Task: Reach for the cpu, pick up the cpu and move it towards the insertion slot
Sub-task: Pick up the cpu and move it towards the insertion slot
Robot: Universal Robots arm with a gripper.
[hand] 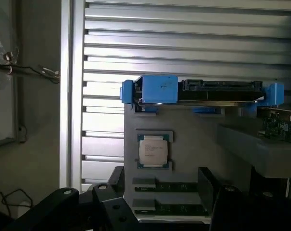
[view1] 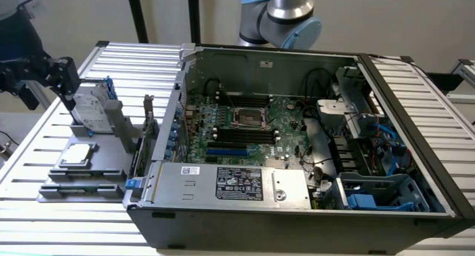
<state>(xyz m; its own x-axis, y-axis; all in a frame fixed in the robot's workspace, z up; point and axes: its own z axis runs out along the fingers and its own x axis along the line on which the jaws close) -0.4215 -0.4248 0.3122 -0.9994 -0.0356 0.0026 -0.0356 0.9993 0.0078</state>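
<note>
Slatted table [view1: 126, 58] — at its edge we see the gripper [view1: 59, 75], jaws spread (nothing held). Wrist view gives us the cpu [hand: 153, 150]; exterior view, the insertion slot [view1: 248, 118].

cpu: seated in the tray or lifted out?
Seated. The cpu lies flat in its square recess on the grey tray, with nothing touching it.
</note>
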